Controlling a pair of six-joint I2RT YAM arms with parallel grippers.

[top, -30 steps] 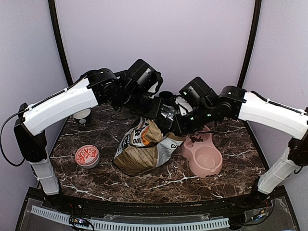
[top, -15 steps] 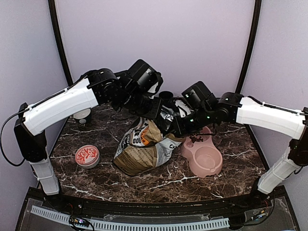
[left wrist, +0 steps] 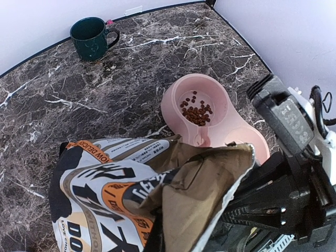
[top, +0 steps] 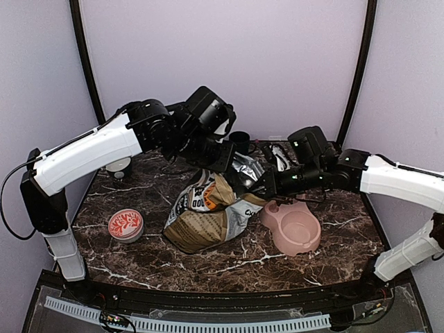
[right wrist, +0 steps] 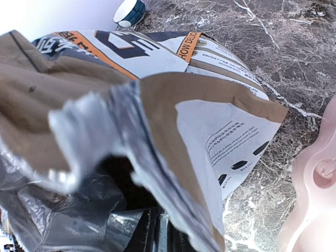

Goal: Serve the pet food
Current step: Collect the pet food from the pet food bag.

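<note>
**A:** Right gripper is at the bag's torn mouth. In its wrist view a thin grey handle sits between the dark fingers, so I read it as pinched narrow on a scoop.

**B:** And the left gripper?

**A:** It's up at the bag's top, but the paper hides the jaws, so I can't tell. The big change is that the right arm has swung out to the right in the last second, with its tip still at the mouth. My read is that it's moving the scoop in the bag's mouth.

**B:** Where's the pet food?

**A:** A small loose scatter sits in the bowl's far compartment, and the near one is bare. The heap has no real heading. The bag leans with its base on the table and its long axis rising towards the bowl, mouth uppermost.
</note>
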